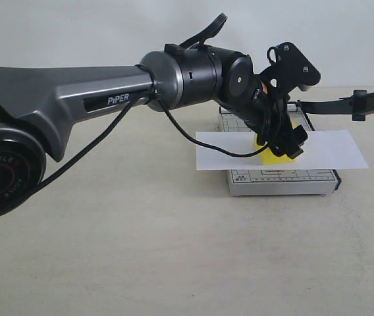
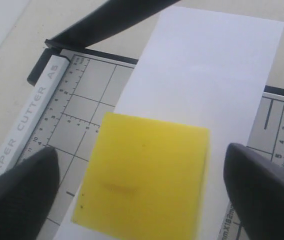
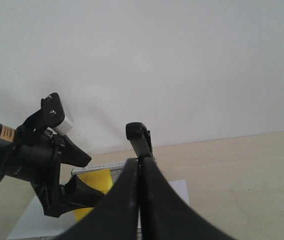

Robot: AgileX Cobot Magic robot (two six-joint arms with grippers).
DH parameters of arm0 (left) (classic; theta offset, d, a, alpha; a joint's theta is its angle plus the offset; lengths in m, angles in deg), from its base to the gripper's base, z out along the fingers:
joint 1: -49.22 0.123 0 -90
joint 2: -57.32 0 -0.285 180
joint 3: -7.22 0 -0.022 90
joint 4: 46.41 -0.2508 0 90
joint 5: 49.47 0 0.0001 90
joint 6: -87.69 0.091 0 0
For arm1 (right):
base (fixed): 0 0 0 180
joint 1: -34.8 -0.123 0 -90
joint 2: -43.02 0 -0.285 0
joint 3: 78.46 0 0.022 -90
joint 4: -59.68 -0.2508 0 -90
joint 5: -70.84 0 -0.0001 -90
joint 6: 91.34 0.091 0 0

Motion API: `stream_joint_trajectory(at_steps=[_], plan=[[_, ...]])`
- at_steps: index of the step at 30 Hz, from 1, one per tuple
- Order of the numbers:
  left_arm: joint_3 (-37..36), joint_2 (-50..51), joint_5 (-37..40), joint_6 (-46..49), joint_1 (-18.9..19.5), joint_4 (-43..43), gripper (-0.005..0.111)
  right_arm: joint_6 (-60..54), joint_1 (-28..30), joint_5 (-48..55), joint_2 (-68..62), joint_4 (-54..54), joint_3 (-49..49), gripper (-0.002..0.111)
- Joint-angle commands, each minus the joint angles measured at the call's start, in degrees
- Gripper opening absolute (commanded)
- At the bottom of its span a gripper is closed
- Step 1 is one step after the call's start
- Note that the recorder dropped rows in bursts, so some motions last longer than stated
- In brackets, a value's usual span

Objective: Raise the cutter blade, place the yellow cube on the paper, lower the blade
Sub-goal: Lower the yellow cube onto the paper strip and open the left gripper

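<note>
Paper point(image 1: 332, 148): long axis left-right across trimmer base point(image 1: 282, 181), overhanging both sides. Cutter blade point(image 1: 328, 103): raised, pointing right in exterior view, right fingers point(image 3: 167, 210) clenched on it near handle. Yellow cube point(image 2: 147, 175): on paper, between left fingers point(image 2: 17, 195), released, gaps each side

yellow cube point(image 2: 144, 180): bright yellow, plain. paper point(image 2: 202, 75): white, unmarked. trimmer base point(image 2: 82, 95) grey with black grid and ruler lines; cutter blade point(image 2: 112, 20) black.
</note>
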Motion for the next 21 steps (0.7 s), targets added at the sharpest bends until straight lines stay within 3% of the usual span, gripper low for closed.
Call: stream_joint_trajectory(at_steps=[1, 9, 12, 18, 21], plan=[[0.5, -0.8, -0.7, -0.6, 0.0, 0.2, 0.085, 0.0, 0.1, -0.2, 0.3, 0.4, -0.2, 0.0], [0.5, -2.4, 1.6, -0.6, 0.0, -0.1, 0.084, 0.0, 0.1, -0.2, 0.3, 0.4, -0.2, 0.0], [0.5, -3.9, 3.5, -1.0, 0.0, -0.1, 0.077, 0.0, 0.1, -0.2, 0.3, 0.4, -0.2, 0.0], [0.5, -7.7, 8.8, -9.1, 0.0, 0.6, 0.03, 0.0, 0.1, -0.2, 0.3, 0.4, -0.2, 0.0], [0.5, -10.0, 12.6, -9.4, 0.0, 5.2, 0.005, 0.0, 0.1, -0.2, 0.3, 0.4, -0.2, 0.0]])
